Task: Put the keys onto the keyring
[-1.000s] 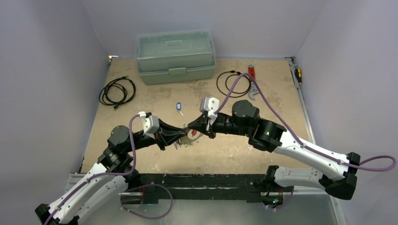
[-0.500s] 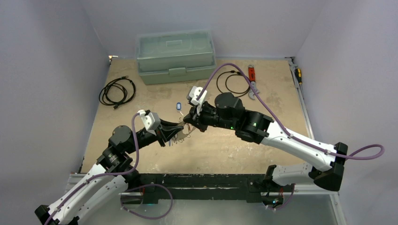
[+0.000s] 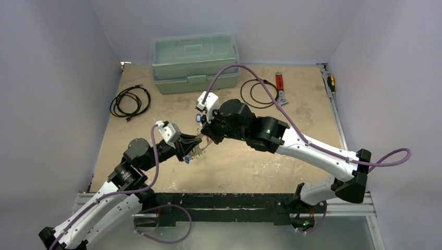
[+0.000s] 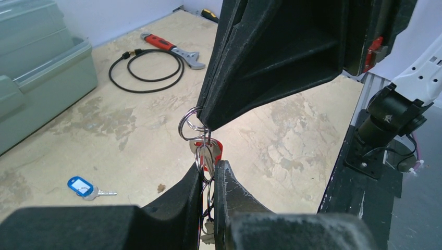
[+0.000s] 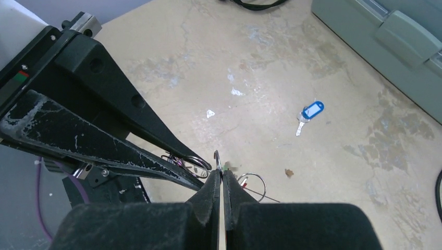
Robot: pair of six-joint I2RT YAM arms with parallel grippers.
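Note:
My left gripper (image 4: 208, 169) (image 3: 196, 148) is shut on the keyring (image 4: 210, 195), whose thin wire loops run between its fingers. A red-headed key (image 4: 215, 152) and a silver one hang at its tips. My right gripper (image 5: 219, 174) (image 3: 206, 137) meets it tip to tip and is shut on a small silver ring (image 5: 217, 158) (image 4: 189, 124) of the bunch. A second ring (image 5: 254, 183) and a bit of green show just behind. The bunch hangs above the table. One blue-headed key (image 5: 311, 111) (image 4: 80, 186) (image 3: 198, 118) lies loose on the board.
A green toolbox (image 3: 194, 62) stands at the back. Coiled black cables lie at the left (image 3: 130, 101) and back right (image 3: 259, 92), beside a red-handled wrench (image 3: 280, 84). A yellow-handled screwdriver (image 3: 330, 82) lies along the right edge.
Both grippers have shifted toward the back together with the bunch between them. The right arm has swung further left, its wrist now over the loose blue key. Neither grip has changed.

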